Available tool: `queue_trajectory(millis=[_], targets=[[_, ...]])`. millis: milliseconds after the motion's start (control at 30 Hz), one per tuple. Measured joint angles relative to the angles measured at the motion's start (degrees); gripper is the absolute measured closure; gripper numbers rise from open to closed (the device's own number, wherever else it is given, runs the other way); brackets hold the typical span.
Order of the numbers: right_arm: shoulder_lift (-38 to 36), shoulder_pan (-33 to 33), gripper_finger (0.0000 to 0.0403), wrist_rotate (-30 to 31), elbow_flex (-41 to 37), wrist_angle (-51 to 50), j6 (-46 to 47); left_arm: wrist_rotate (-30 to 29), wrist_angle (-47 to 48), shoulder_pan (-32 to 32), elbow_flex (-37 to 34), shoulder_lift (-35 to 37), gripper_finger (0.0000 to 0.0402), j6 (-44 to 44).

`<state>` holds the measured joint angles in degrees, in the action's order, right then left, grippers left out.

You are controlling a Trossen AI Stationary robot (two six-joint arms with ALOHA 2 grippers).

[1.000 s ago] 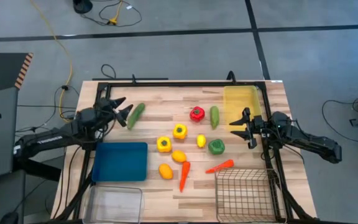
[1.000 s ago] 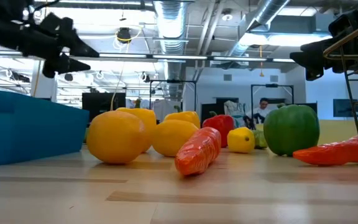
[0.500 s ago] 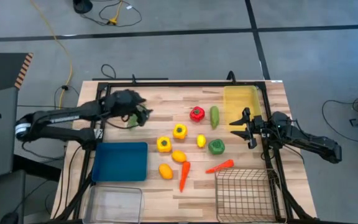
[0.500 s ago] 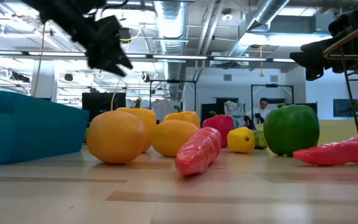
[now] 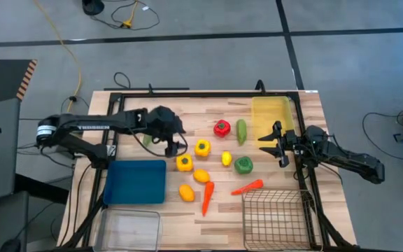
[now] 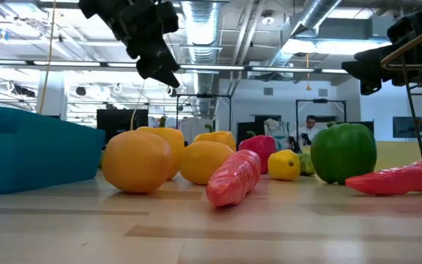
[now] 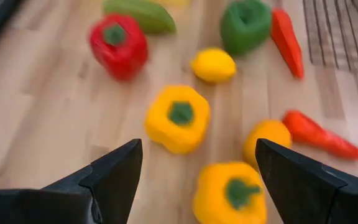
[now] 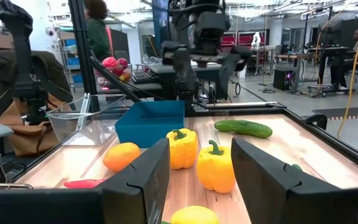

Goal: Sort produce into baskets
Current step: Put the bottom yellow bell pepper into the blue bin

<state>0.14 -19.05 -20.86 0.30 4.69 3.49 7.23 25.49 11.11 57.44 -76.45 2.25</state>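
None of the produce is sorted yet; all four baskets sit bare while our left hand hangs over the peppers.

We count every piece loose on the worktop: two cucumbers, a red pepper, a green pepper, two yellow peppers, a lemon, two oranges and two carrots, all clustered mid-table. The blue tray, clear bin, wire basket and yellow tray hold nothing, so we judge the whole job remains. Our left hand reaches in from the left edge, raised above the wood, fingers spread wide with nothing between them, aimed at the nearer yellow pepper. Our right hand waits beside the yellow tray, lifted, fingers apart and likewise carrying nothing.
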Motion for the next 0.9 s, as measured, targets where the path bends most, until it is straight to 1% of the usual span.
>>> queue_trajectory(millis=[100, 200, 433, 533, 600, 733, 767, 900], targets=[[0.0, 0.0, 0.0204, 0.0, 0.0, 0.0, 0.0, 0.0, 1.6, -1.9, 0.1, -0.7, 0.0102, -0.1], [0.0, 0.0, 0.0204, 0.0, 0.0, 0.0, 0.0, -0.4, 1.1, -2.9, 0.2, -0.5, 0.0102, 0.1], [0.0, 0.0, 0.0204, 0.0, 0.0, 0.0, 0.0, 0.0, 2.3, -3.4, -0.3, -0.5, 0.0098, 6.0], [0.0, 0.0, 0.0204, 0.0, 0.0, 0.0, 0.0, 1.6, 2.1, -3.9, -1.8, -0.6, 0.0082, 5.2], [0.0, 0.0, 0.0204, 0.0, 0.0, 0.0, 0.0, 2.4, 2.2, -4.7, -2.6, -0.6, 0.0062, 5.1], [0.0, 0.0, 0.0204, 0.0, 0.0, 0.0, 0.0, -0.2, 1.6, -5.8, -3.2, -0.6, 0.0012, 4.8], [0.0, 0.0, 0.0204, 0.0, 0.0, 0.0, 0.0, -0.7, 1.7, -5.9, -3.2, -0.6, 0.0007, 4.2], [0.0, 0.0, 0.0204, 0.0, 0.0, 0.0, 0.0, -1.5, -0.1, -6.3, -3.2, -2.1, 0.0013, 3.7]])
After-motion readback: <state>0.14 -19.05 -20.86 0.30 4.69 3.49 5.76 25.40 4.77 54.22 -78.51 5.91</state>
